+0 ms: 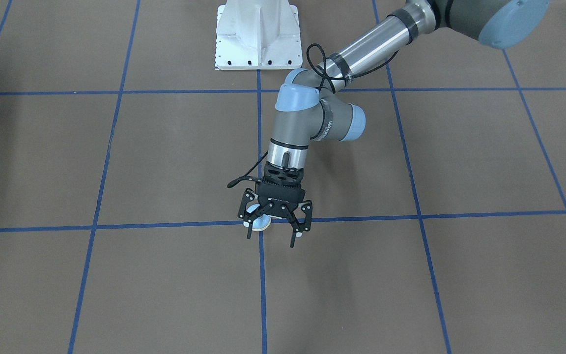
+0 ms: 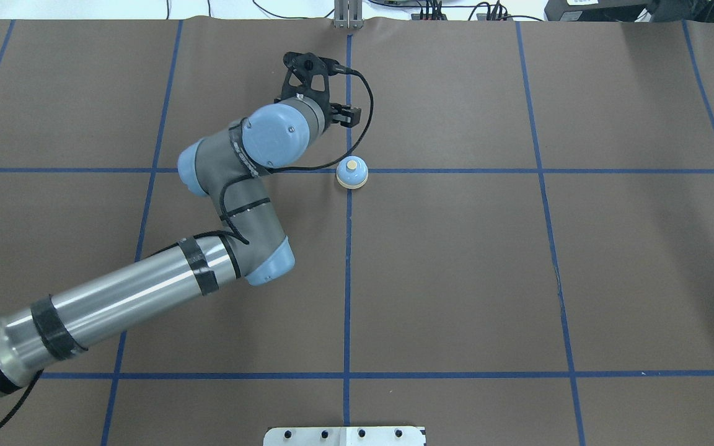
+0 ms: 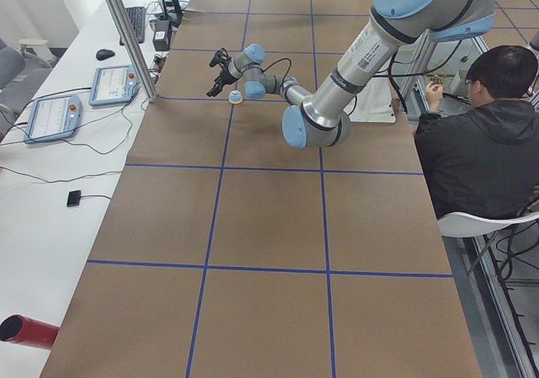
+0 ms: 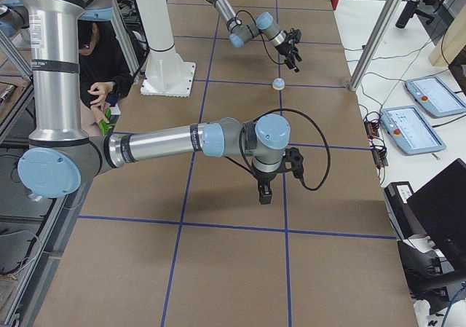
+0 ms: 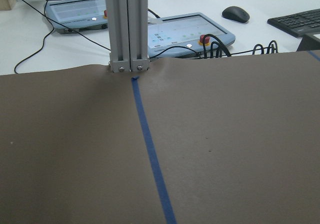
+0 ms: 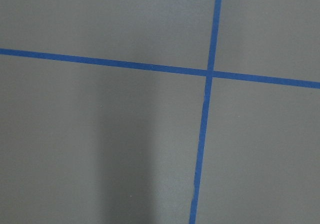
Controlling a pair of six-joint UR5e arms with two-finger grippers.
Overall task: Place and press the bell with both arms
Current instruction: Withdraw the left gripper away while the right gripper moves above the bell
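Note:
The light-blue bell [image 2: 352,173] with its cream button stands upright on a crossing of the blue grid lines, mid-table. My left gripper [image 1: 271,235] hangs open just above and beyond it, with nothing between its fingers. In the front-facing view the bell [image 1: 258,222] is partly hidden behind one finger. The left wrist view shows neither bell nor fingers. My right gripper [image 4: 265,193] shows only in the exterior right view, high over the table and far from the bell [image 4: 279,84]. It is open.
The white pedestal base [image 1: 257,34] stands at the robot's edge. An aluminium post [image 5: 125,29] and teach pendants [image 5: 185,29] lie beyond the far edge. A person [image 3: 484,142] sits beside the table. A red cylinder [image 3: 25,332] lies off the mat.

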